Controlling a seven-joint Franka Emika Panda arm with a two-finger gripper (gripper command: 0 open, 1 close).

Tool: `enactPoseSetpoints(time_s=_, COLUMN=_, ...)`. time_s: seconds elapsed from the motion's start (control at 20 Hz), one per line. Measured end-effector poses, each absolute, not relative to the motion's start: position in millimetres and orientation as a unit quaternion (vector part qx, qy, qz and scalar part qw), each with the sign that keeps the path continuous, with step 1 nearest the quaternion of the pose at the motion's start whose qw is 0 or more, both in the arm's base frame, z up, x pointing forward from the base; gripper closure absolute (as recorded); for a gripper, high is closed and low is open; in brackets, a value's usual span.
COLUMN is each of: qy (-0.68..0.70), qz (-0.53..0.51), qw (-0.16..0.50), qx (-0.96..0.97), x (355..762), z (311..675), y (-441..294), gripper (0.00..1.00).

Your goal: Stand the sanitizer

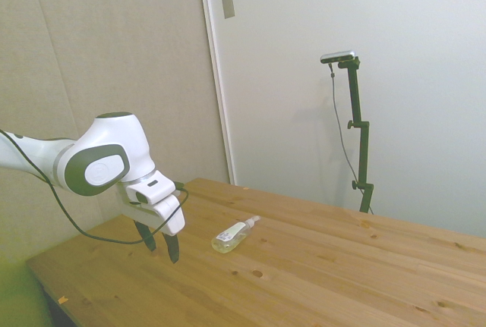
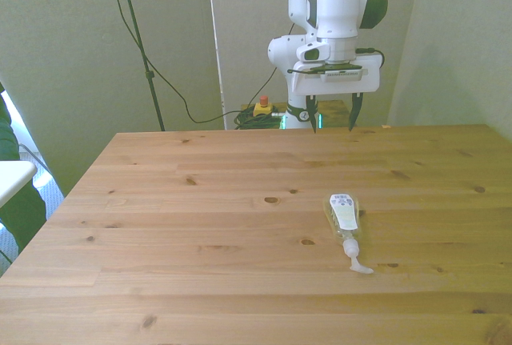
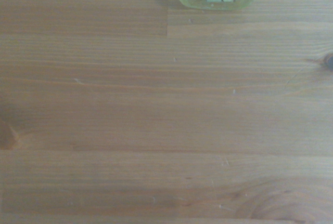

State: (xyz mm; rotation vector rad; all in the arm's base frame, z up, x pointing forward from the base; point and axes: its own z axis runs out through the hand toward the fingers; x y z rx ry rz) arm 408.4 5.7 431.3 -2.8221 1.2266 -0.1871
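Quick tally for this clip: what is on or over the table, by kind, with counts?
Sanitizer bottles: 1, the sanitizer lying on its side on the table
Grippers: 1, the gripper open, above the table, apart from the bottle
Total: 2
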Motion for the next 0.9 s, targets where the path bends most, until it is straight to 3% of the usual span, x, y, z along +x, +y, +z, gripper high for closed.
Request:
enactPoseSetpoints(time_s=0.3, qy=0.406, qz=-0.083, qw=0.023, qx=-0.91, x=434.5, z=436.0, y=1.7, gripper=0.0)
enactPoseSetpoints(time_s=0.7, qy=0.439, qz=-0.131, qw=0.012, qx=-0.889, x=551.9, z=452.6, y=-4.2, gripper=0.0)
enactPoseSetpoints(time_s=0.9, qy=0.449, qz=-0.143, qw=0.009, qx=-0.882, x=610.0, z=443.6, y=-6.2, gripper=0.0)
